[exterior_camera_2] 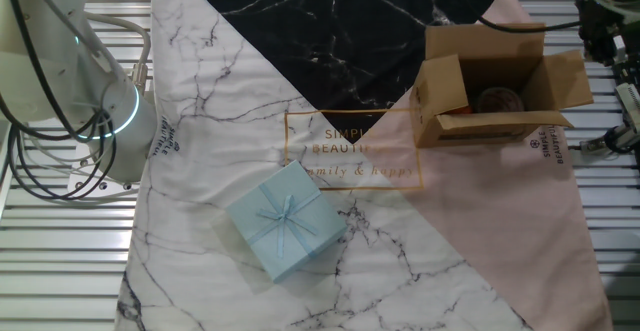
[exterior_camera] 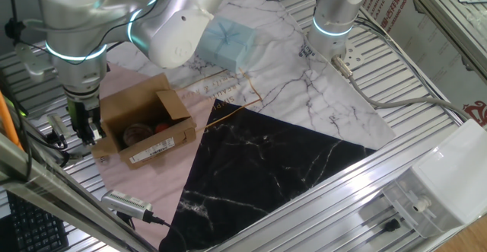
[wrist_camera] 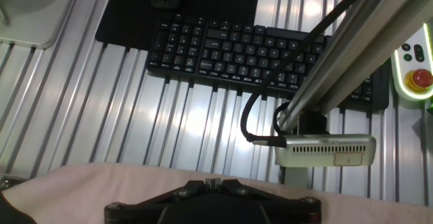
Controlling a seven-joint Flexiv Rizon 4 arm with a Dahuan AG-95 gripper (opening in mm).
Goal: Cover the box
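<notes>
We see the brown cardboard box (exterior_camera: pixel 144 126) open, flaps splayed, white label on its long side. At its nine o'clock hangs the gripper (exterior_camera: pixel 85 130), fingers seemingly clenched together.

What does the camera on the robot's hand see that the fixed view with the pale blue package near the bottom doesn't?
Only the hand view shows a black keyboard, a red emergency-stop button and a small silver device with its cable. Only the fixed view shows the open brown box with round items inside, the pale blue gift package and the marble-print areas. Both share the pink cloth on the slatted metal table.
</notes>
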